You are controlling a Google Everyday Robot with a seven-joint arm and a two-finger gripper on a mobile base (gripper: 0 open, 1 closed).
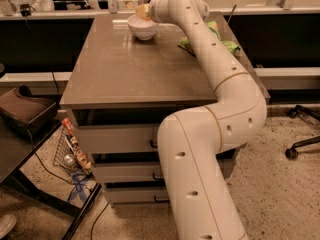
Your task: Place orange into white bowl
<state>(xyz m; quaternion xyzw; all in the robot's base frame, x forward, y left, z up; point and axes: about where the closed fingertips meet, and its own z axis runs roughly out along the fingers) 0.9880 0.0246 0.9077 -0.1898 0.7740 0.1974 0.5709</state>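
Note:
The white bowl (142,27) stands at the far middle of the brown table (130,74). My arm reaches across the table to it from the front right. My gripper (146,11) is right above the bowl's far rim. It is opening to release the orange (141,11), a small round fruit that shows just above the bowl's opening. The wrist hides the fingers for the most part.
A green snack bag (212,35) lies on the table to the right of the arm. Drawers sit under the tabletop. A wire basket (70,154) and a dark bench (22,114) are at the lower left. A chair base (302,144) is on the right.

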